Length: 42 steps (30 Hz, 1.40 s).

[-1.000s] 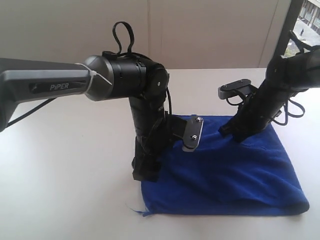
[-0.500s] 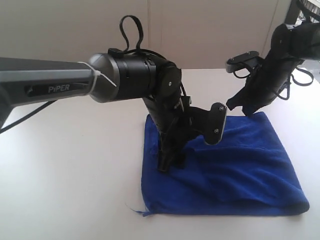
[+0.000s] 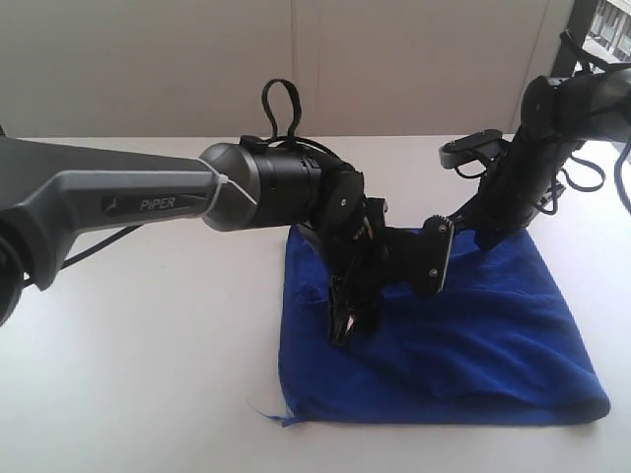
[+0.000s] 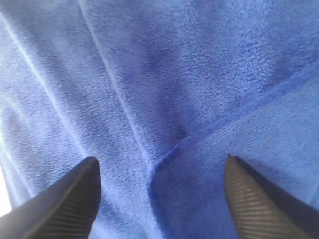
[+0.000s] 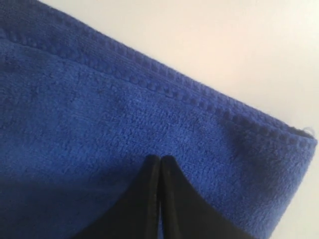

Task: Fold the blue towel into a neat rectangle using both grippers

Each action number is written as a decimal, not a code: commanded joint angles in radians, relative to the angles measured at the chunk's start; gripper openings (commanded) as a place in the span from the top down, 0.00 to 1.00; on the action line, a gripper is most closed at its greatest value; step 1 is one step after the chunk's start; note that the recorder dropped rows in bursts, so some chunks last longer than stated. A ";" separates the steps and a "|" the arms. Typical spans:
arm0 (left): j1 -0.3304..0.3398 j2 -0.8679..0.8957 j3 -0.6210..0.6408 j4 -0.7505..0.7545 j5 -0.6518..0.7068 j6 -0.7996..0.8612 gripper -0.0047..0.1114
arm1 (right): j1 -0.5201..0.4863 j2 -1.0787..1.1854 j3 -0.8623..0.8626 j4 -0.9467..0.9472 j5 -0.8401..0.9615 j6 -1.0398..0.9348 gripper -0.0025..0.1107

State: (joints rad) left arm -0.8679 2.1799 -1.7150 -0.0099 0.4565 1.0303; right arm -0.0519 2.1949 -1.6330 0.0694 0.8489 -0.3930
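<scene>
The blue towel lies doubled over on the white worktop. The left gripper hangs low over it, fingers spread wide either side of an inner hem, holding nothing. The right gripper has its fingers pinched together near the far corner, empty as far as I can see. Closing here, the left might catch only one layer and drag the fold askew.
</scene>
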 commanded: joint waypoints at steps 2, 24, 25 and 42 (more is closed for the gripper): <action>-0.002 0.013 -0.002 -0.007 0.018 -0.004 0.37 | -0.006 0.002 -0.006 -0.002 -0.009 0.004 0.98; -0.002 0.008 -0.002 0.049 0.068 -0.032 0.66 | -0.006 0.015 -0.006 0.001 -0.026 0.004 0.98; -0.002 0.006 -0.002 0.049 0.068 -0.032 0.66 | -0.006 0.020 -0.006 0.001 -0.026 0.004 0.98; -0.002 -0.045 -0.002 0.047 0.089 -0.032 0.80 | -0.006 0.075 -0.006 0.004 -0.028 0.004 0.98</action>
State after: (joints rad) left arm -0.8679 2.1484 -1.7150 0.0450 0.5193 1.0056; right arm -0.0519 2.2385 -1.6440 0.0714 0.8293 -0.3930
